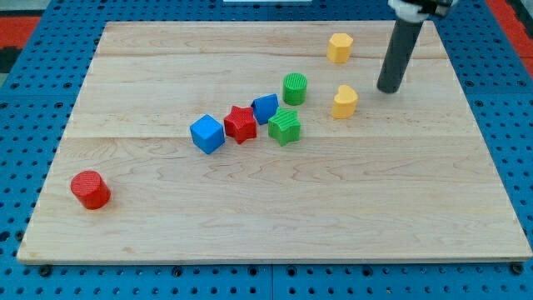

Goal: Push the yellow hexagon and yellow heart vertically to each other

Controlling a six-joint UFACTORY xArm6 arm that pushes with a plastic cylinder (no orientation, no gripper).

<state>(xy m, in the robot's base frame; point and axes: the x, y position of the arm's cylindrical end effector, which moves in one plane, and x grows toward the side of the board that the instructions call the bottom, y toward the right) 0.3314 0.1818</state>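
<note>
My tip (389,89) (bare rod, grips nothing) sits just right of the heart (345,102); nudge gently leftward so it lines up under the hexagon (339,47).

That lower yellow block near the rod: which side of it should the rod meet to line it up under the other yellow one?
No gripping here, only pushing. My tip stands just right of the lower yellow block, which sits slightly right of the upper yellow block. Probably best: meet its flat right side, mid-face, and nudge left a little.
</note>
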